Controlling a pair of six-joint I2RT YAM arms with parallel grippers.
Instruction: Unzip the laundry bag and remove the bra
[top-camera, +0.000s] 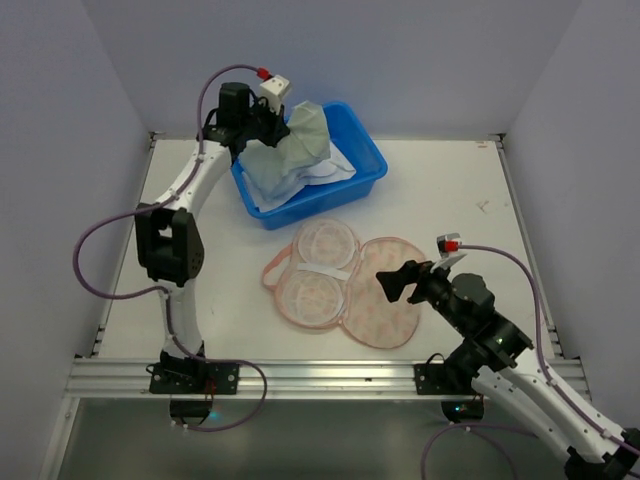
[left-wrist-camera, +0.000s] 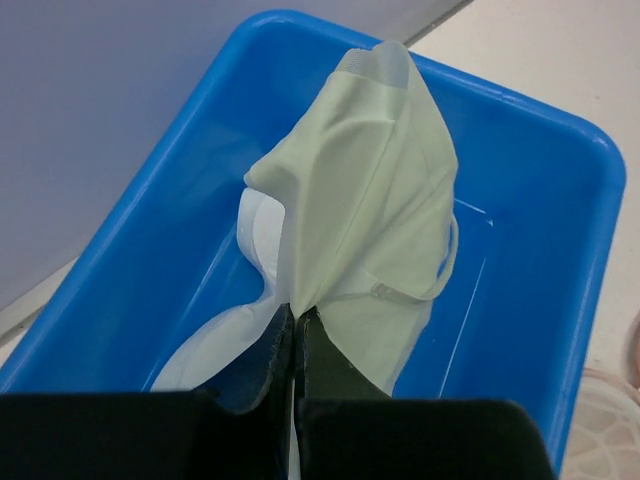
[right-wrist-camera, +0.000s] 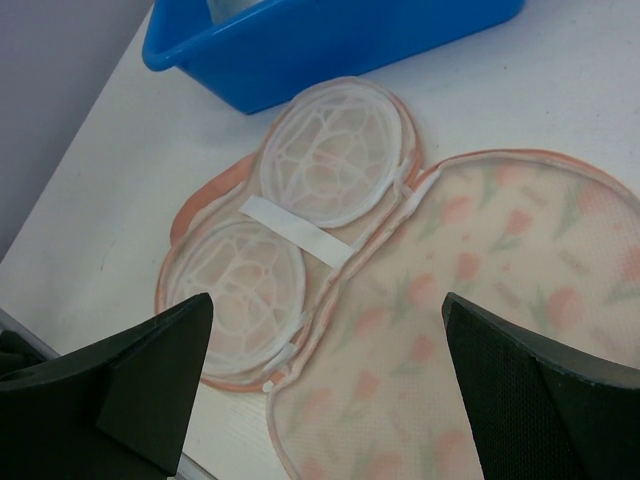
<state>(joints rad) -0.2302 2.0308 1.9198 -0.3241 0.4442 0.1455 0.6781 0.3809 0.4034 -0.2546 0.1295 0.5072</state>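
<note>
While the left arm stretches toward the far edge of the desk (top-camera: 450, 200), its left hand (top-camera: 268, 122) lifts the bra (top-camera: 300, 150) above the blue bin (top-camera: 365, 170). From the left wrist, its fingers are pressed together, pinching pale green fabric. From the right wrist, the right hand (right-wrist-camera: 325, 320) hangs spread wide over the laundry bag (right-wrist-camera: 480, 260), which lies opened flat near the desk's near edge.

The left arm (top-camera: 193, 182) and right arm (top-camera: 482, 315) are white tubes joined by chunky black housings. A mauve cable (top-camera: 79, 255) loops along each, ending in a red plug (top-camera: 264, 73) beside a white camera block (top-camera: 277, 90) at the wrist. The fingers (right-wrist-camera: 545, 390) are matte black, finely textured.
</note>
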